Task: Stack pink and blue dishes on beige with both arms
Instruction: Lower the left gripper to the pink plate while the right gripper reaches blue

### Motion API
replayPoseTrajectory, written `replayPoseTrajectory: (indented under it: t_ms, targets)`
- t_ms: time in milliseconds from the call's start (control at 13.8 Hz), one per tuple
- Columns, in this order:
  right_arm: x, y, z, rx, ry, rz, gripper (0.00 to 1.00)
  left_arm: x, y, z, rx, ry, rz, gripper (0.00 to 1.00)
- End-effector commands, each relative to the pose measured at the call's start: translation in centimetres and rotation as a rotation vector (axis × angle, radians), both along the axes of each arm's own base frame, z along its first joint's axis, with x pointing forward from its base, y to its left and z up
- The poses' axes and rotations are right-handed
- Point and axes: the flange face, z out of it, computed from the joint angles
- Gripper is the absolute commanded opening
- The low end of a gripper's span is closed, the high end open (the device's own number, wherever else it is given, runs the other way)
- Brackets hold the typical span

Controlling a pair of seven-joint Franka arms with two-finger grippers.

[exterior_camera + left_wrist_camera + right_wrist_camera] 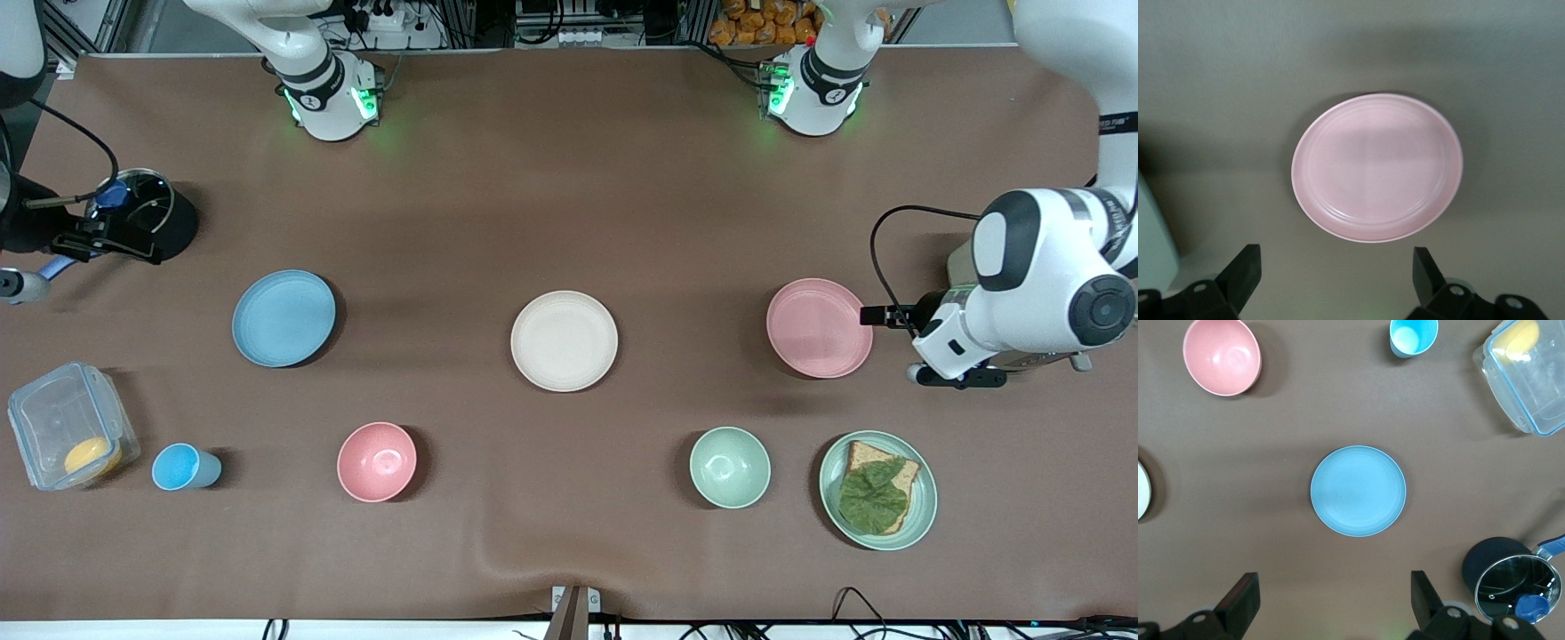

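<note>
nearest the front camera i've got the green plate with bread and a leaf [877, 490], the green bowl [730, 467], the pink bowl [377, 461] and the blue cup [182, 467] in a row, none of them mine to touch. now the jaws: my left gripper [1337, 275] is spread wide and empty, well above the table near the pink plate [820, 327], at the rim facing the left arm's end of the table, lined up, i'd say, for a rim pinch. my right gripper [1336, 597] is parted and empty too, up high looking down on the blue plate [1358, 491], with the lidded pot [1511, 580] close under it. outward: the beige plate [564, 340] sits bare between pink and blue, a fair reach for each arm. nothing stacked yet.
</note>
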Motion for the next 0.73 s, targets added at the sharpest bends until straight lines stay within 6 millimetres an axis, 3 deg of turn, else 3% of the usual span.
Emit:
replayPoseTrajectory:
  t_ms: [0, 73, 218, 291, 364, 509, 655]
  targets:
    - [1.3, -1.0, -3.1, -0.015, 0.049, -0.012, 1.00, -1.9, 1.5, -3.4, -0.018, 0.000, 0.025, 1.00]
    - [2.0, -2.3, -4.8, -0.016, 0.071, -0.027, 1.00, -2.0, 3.3, -5.3, -0.025, 0.009, 0.046, 1.00]
    - [3.5, -3.9, -10.9, 0.012, 0.154, 0.030, 1.00, -2.1, 7.0, -8.1, -0.060, 0.019, 0.041, 1.00]
    - [4.0, -5.9, -13.5, 0.033, 0.165, 0.038, 1.00, -2.6, 8.6, -10.2, -0.109, 0.041, 0.068, 0.98]
    - [4.4, -7.3, -15.9, 0.047, 0.163, 0.051, 1.00, -2.9, 9.2, -12.1, -0.157, 0.059, 0.082, 0.78]
    - [4.5, -10.7, -20.1, 0.106, 0.150, 0.087, 1.00, -3.1, 9.4, -13.3, -0.182, 0.073, 0.094, 0.65]
    - [4.4, -13.0, -25.2, 0.159, 0.134, 0.137, 1.00, -3.0, 8.8, -13.1, -0.185, 0.071, 0.092, 0.50]
